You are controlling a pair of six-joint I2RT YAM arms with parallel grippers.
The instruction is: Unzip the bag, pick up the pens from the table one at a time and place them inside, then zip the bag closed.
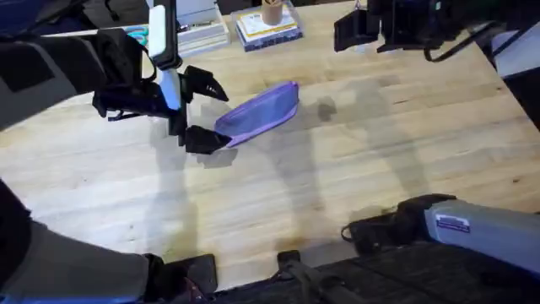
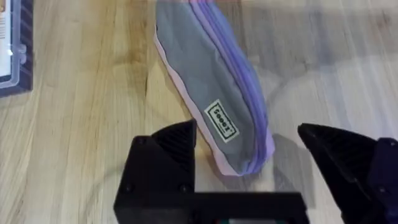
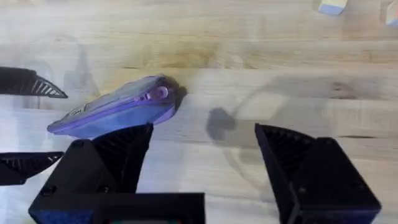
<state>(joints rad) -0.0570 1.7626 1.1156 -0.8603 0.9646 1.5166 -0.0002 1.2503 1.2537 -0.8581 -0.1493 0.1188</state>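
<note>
The lilac bag (image 1: 261, 110) lies at a slant on the table (image 1: 354, 169), and its zipper looks closed. In the right wrist view the zipper pull (image 3: 155, 93) sits at the end of the bag (image 3: 112, 112) nearer the right arm. My left gripper (image 1: 226, 120) is open and low over the table. Its black fingers straddle the other end of the bag (image 2: 205, 68), which lies between them in the left wrist view, where the left gripper (image 2: 255, 146) does not touch it. My right gripper (image 3: 205, 155) is open, holds nothing, and hangs raised off to the bag's right. The pens are out of view.
A plastic case with papers and a cup on it and a white box (image 1: 198, 25) stand along the far edge. A clear case (image 2: 12, 50) lies beside the left arm. Small white blocks (image 3: 333, 6) sit far off. Bare wood surrounds the bag.
</note>
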